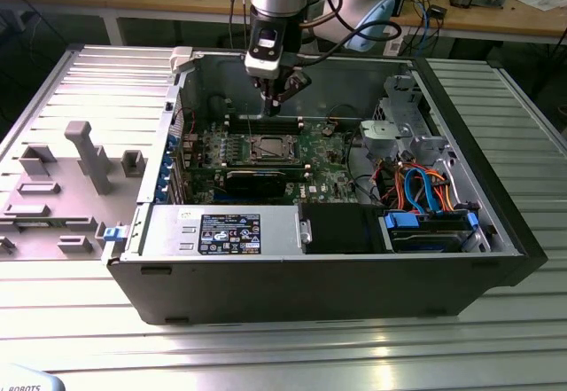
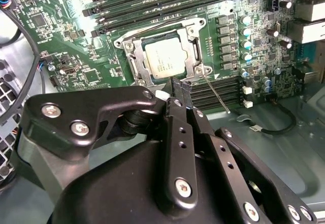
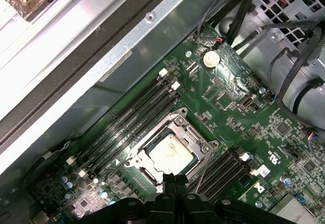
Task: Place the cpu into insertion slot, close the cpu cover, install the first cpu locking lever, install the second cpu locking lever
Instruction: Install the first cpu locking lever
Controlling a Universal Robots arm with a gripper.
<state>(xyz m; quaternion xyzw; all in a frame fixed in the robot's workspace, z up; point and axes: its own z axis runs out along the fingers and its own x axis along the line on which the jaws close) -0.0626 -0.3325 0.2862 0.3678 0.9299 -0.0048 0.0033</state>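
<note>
Hovering near the cpu [image 2: 165, 56] with gripper [image 2: 179, 84] jaws clenched on nothing. Shows that chip seated in the insertion slot [image 2: 127, 45], cpu cover [image 2: 136, 64] lowered over it. Looks about half done, judging by a locking lever [image 2: 217, 96] sticking out unlatched.

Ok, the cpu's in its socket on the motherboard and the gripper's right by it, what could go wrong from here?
1. The locking lever sticks out loose from the socket corner, across the memory slots; the shut gripper beside it could slip off that thin rod or bend it.
2. The gripper hangs near the cpu cover and cpu; a skewed push might scrape them.
</note>
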